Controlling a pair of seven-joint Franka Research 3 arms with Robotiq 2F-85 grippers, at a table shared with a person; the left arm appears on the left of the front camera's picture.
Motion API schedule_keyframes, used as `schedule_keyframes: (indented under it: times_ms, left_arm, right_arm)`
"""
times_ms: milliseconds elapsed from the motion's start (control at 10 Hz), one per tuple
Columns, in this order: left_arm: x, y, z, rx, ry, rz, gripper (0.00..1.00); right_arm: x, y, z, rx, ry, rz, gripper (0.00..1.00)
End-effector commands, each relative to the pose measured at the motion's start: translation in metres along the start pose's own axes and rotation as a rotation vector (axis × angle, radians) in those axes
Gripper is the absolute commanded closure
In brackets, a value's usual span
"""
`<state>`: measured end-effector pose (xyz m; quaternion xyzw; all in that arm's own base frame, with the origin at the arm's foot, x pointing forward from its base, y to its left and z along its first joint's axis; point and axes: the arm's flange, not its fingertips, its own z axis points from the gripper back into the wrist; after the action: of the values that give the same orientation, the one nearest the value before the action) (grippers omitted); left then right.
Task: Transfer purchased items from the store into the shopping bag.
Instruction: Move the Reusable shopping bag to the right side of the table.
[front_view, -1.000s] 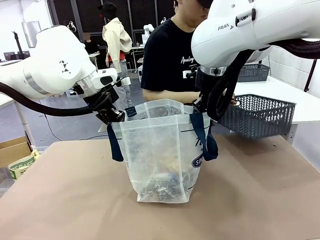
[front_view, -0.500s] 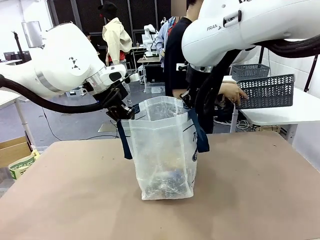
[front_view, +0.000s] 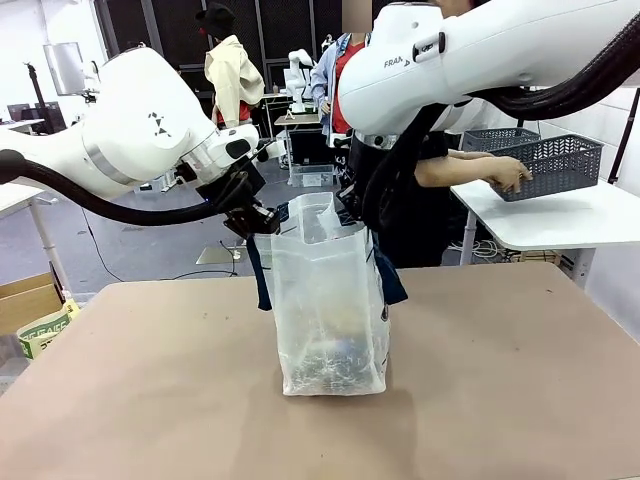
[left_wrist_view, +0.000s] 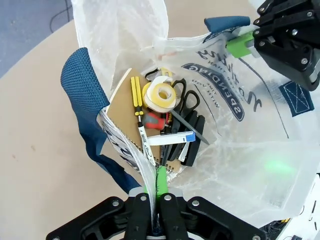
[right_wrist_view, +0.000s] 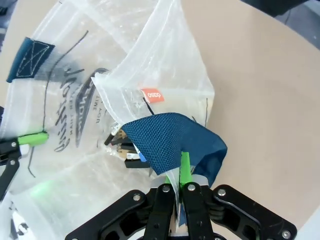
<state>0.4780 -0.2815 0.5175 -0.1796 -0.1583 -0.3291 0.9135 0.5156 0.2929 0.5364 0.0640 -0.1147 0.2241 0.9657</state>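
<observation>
Brown table (front_view: 120, 400), grey floor (front_view: 140, 250), white side table (front_view: 560, 215), dark back panels (front_view: 160, 20)

The brown table (front_view: 150, 400) carries the shopping bag (front_view: 330, 300), which stands upright near its middle.

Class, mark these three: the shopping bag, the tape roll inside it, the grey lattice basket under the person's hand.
shopping bag (front_view: 330, 300), front view, on its translucent front wall.
tape roll (left_wrist_view: 151, 100), left wrist view, on the ring's pale face.
lattice basket (front_view: 560, 168), front view, on its side wall.
</observation>
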Motion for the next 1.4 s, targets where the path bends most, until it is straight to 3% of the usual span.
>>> schedule_keyframes:
  times_ms: [0, 100, 300, 800, 900, 1000, 1200, 1300]
  left_arm:
    - [-0.002, -0.001, 0.001, 0.002, -0.001, 0.000, 1.00]
    - [0.000, 0.000, 0.000, 0.000, 0.000, 0.000, 1.00]
    - [0.013, 0.000, -0.007, 0.037, 0.031, 0.254, 1.00]
    - [0.017, 0.000, -0.004, 0.142, 0.019, 0.536, 1.00]
    - [0.009, 0.000, -0.004, 0.089, 0.022, 0.429, 1.00]
    - [0.009, 0.000, -0.004, 0.089, 0.022, 0.429, 1.00]
    - [0.010, -0.002, -0.005, 0.107, 0.021, 0.472, 1.00]
    - [0.014, -0.001, -0.008, 0.104, -0.033, 0.345, 1.00]
  right_arm:
    - [-0.004, -0.003, 0.003, -0.008, -0.013, -0.003, 1.00]
    - [0.000, 0.000, 0.000, 0.000, 0.000, 0.000, 1.00]
    - [0.010, -0.001, -0.012, 0.036, -0.058, -0.186, 1.00]
    - [0.008, 0.008, -0.020, 0.066, -0.054, -0.530, 1.00]
    - [0.006, 0.006, -0.016, 0.003, -0.045, -0.512, 1.00]
    - [0.009, 0.002, -0.014, 0.054, -0.030, -0.478, 1.00]
    - [0.009, 0.004, -0.013, 0.043, -0.033, -0.504, 1.00]
    - [0.012, 0.005, -0.015, 0.086, -0.036, -0.498, 1.00]
